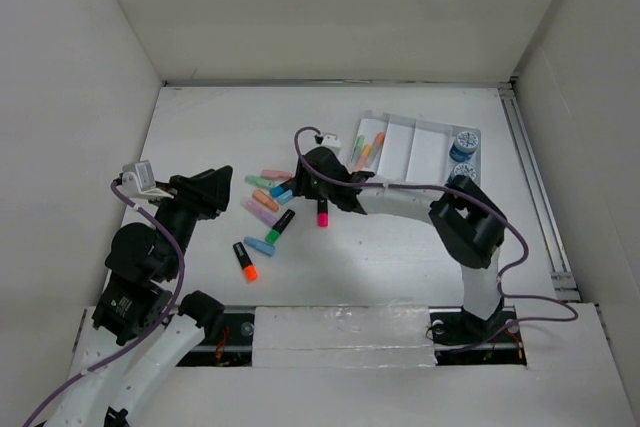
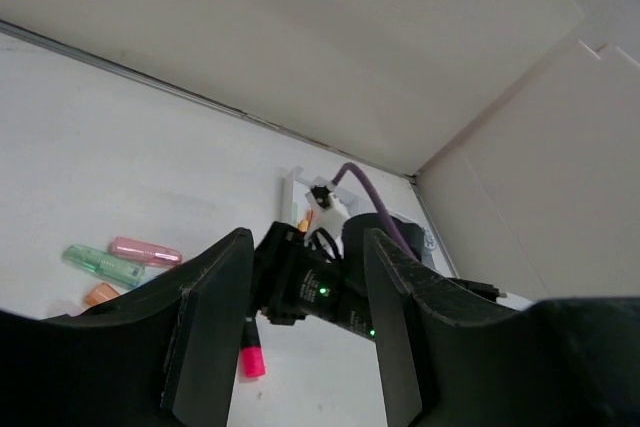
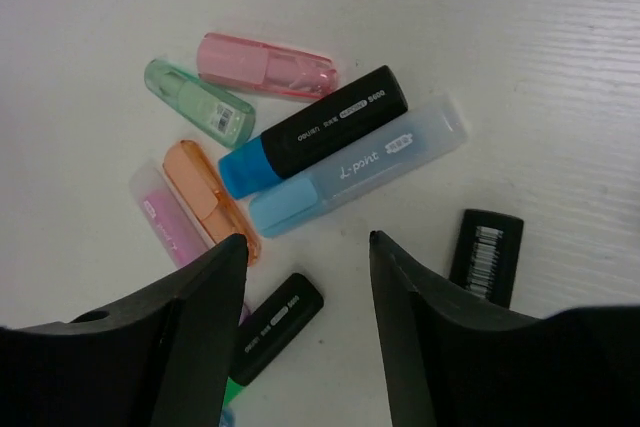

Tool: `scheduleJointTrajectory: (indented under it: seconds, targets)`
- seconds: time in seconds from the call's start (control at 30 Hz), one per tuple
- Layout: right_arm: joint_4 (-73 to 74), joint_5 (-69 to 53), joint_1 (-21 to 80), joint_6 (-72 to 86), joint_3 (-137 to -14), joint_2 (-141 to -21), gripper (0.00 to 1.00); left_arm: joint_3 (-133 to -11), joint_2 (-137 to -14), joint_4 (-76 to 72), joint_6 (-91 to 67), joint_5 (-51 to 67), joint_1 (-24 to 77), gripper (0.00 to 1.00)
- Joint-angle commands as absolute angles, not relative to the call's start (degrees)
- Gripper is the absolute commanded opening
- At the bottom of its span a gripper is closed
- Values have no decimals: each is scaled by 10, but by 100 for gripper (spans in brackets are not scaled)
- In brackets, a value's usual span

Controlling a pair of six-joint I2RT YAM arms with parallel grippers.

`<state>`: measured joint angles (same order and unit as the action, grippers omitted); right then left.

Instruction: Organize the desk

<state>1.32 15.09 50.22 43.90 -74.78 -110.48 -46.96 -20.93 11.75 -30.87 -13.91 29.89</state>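
Note:
The white desk (image 1: 400, 257) holds a loose cluster of highlighters (image 1: 268, 194). My right gripper (image 1: 303, 185) hovers open and empty over the cluster. In the right wrist view its jaws (image 3: 307, 242) frame bare desk just below a light blue highlighter (image 3: 360, 167) and a black-and-blue one (image 3: 315, 132). A black one with a green cap (image 3: 275, 327) and a black barcoded one (image 3: 487, 255) lie beside the fingers. My left gripper (image 1: 222, 192) is open and empty, left of the cluster and raised. Its jaws (image 2: 307, 237) look toward the right arm and a black-and-pink highlighter (image 2: 252, 352).
A small white compartmented tray (image 1: 425, 152) at the back right holds a few highlighters (image 1: 365, 150) and blue rolls (image 1: 464, 146). A black-and-orange highlighter (image 1: 245, 260) and a light blue one (image 1: 259, 245) lie nearer the front. White walls surround the desk.

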Motion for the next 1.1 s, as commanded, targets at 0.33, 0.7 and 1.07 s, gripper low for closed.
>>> scheduleJointTrajectory:
  seconds: [0.33,0.7,1.07]
  targets:
    - [169,344,557,445,-945,-1242,69,-468,-214,83,-303,-130,301,44]
    - [223,405,582,454,-987,-1286,69,-468,-217,82,-302,-127,301,44]
    - [185,410,582,444,-907,-1240,53,-468,-216,83,-303,-127,301,44]
